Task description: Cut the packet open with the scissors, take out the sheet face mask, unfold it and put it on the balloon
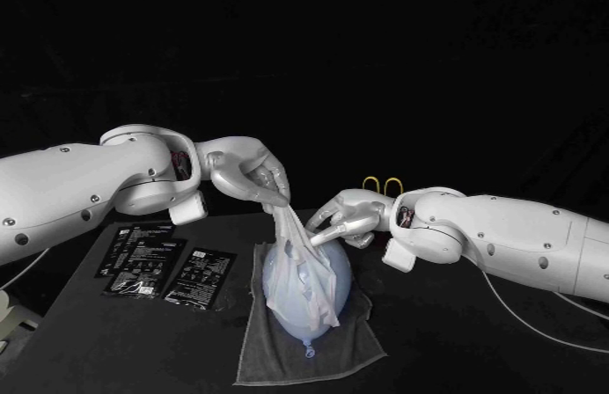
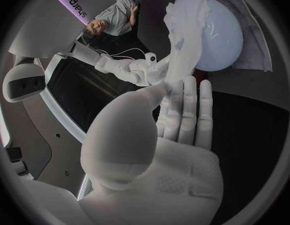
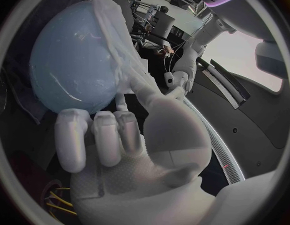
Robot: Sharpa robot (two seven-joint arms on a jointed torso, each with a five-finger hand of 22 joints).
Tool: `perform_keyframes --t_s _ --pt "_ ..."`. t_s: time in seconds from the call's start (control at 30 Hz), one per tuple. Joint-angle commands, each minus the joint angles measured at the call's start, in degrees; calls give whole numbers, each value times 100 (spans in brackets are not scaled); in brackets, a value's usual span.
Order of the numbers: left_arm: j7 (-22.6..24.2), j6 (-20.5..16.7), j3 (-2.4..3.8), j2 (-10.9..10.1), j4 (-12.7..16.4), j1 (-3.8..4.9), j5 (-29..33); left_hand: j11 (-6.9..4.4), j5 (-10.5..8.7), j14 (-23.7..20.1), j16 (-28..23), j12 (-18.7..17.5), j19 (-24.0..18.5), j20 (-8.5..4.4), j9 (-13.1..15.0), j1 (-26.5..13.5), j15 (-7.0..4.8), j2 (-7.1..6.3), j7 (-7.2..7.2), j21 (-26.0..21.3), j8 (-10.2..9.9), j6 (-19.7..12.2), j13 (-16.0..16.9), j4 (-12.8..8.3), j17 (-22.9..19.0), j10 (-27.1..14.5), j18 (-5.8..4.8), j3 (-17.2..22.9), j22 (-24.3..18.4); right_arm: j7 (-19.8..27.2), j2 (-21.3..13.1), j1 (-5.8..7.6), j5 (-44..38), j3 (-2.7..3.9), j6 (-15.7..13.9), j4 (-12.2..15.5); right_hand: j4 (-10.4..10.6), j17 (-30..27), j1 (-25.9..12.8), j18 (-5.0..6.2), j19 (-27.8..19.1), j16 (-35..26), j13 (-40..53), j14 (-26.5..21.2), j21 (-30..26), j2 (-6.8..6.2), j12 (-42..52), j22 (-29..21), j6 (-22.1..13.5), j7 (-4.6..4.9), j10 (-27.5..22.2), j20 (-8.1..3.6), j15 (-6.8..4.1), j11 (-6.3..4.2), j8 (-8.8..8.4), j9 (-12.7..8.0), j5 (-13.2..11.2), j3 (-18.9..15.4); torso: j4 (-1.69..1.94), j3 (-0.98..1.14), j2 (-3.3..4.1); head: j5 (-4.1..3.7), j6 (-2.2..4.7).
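Observation:
A pale blue balloon (image 1: 326, 281) lies on a grey towel (image 1: 304, 352) in the middle of the table. The white sheet mask (image 1: 289, 262) hangs over the balloon's left side. My left hand (image 1: 255, 175) pinches the mask's top end above the balloon and holds it stretched upward. My right hand (image 1: 347, 219) reaches for the mask's edge just right of that, at the balloon's far end. In the left wrist view the left hand (image 2: 179, 116) holds the mask (image 2: 185, 30) above the balloon (image 2: 223, 34). The right wrist view has the right hand (image 3: 112, 135) at the mask (image 3: 122, 52) and balloon (image 3: 69, 70).
Black packets (image 1: 155, 260) lie flat on the table left of the towel. The yellow-handled scissors (image 1: 382, 185) lie behind my right hand, also in the right wrist view as scissors (image 3: 59, 203). Open table lies right of the towel under my right arm.

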Motion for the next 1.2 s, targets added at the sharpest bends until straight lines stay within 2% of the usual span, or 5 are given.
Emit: perform_keyframes --t_s 0.03,0.27,0.43,0.73,1.2 --pt "23 -20 6 4 4 3 51 2 24 41 -32 -25 -43 -16 514 54 7 -2 -8 19 6 47 9 -20 6 52 64 -19 5 -60 20 -27 -58 -5 333 -14 44 1505 0 -12 376 24 1510 598 22 112 32 1354 139 5 607 53 43 37 51 -16 -22 -8 0 2 2 -1 -6" --pt "20 -22 6 4 -9 3 51 2 24 41 -32 -25 -43 -16 514 54 7 -2 -8 19 6 47 9 -20 6 52 64 -19 5 27 4 -44 14 -7 490 -15 121 1505 173 -9 374 24 1510 598 21 385 32 1353 913 -220 607 -16 -84 -142 314 -21 -21 81 1 -2 1 -5 -16" --pt "13 -20 5 -3 -19 3 51 2 24 41 -32 -25 -43 -16 514 54 7 -2 -8 19 6 47 9 -20 6 52 64 -19 5 209 -38 -46 200 -7 276 -19 71 1505 376 -8 372 24 1510 598 16 574 32 1352 1250 -414 607 -164 -243 -320 531 55 -21 246 1 0 -1 0 -24" --pt "-6 -1 -18 -9 -39 2 62 1 24 42 -36 -25 -53 -15 517 54 7 -4 -8 29 1 51 9 -18 12 53 63 -19 14 530 -216 -47 625 -5 -286 57 56 1505 402 -13 381 24 1510 598 34 597 32 1358 1277 -437 607 -205 -276 -347 586 86 -21 308 -1 2 2 11 -25" --pt "-66 -107 -111 34 -155 -101 96 2 24 45 -39 -25 -60 -15 519 52 7 -5 -8 37 -4 53 9 -15 17 55 62 -19 22 400 -670 -15 710 0 -186 466 39 1505 378 -9 374 24 1510 598 18 528 32 1353 1276 -452 607 -229 -294 -361 623 112 -22 303 -2 1 -6 3 -77"
